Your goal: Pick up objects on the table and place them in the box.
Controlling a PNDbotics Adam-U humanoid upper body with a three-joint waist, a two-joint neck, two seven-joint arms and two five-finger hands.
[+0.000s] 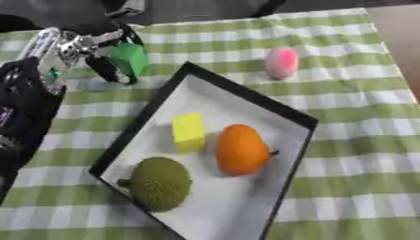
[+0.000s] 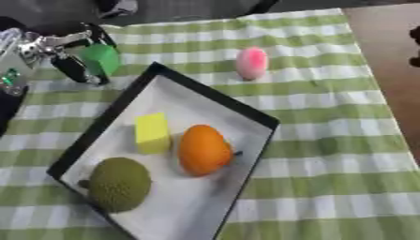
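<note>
Green-checked cloth covers the worktop. At the far left the left robot hand pinches a small green block, which looks light, stiff and easy by its flat sides. Beside it, the black-rimmed box holds a yellow block, an orange fruit and a bumpy green fruit. A pink egg-shaped thing waits beyond, probably slippery.

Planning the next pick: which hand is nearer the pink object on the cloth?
Left. The left hand, holding a green block, is up-left of the pink object, across the box's far corner. The right hand shows only its fingertips, at the right edge of the right eye view.
</note>
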